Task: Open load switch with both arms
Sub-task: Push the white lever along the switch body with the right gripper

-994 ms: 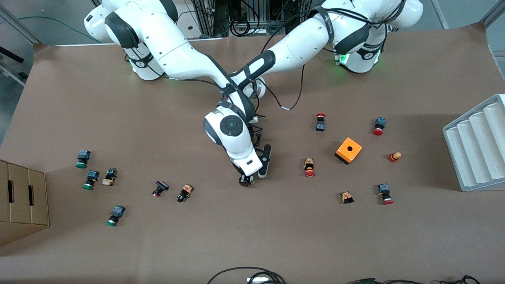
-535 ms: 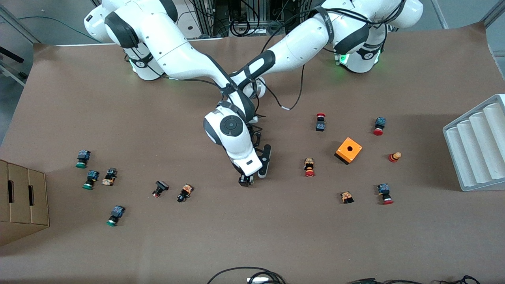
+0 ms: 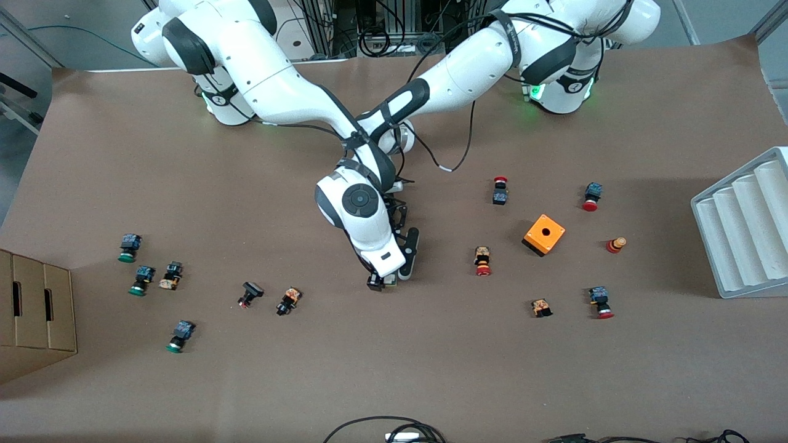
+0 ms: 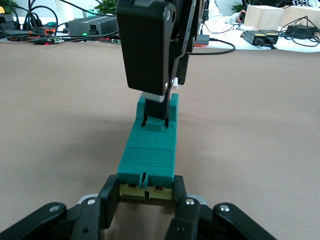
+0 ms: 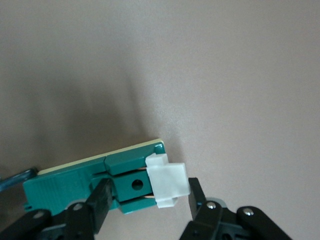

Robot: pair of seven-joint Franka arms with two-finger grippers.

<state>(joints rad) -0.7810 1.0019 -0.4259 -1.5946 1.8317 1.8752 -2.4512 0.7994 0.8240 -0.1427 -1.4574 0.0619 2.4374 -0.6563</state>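
At mid-table the load switch lies lengthwise between my grippers: left gripper clamped on one end, right gripper open over the white slider end.

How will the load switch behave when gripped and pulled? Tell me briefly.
Likely stiff: the switch is a blocky moulded body, clamped at one end by the left tool without visibly bending. It probably won't roll, since the left tool holds it. Its white slider, under the right tool, seems to ride on thin pins, so twisting may damage it.
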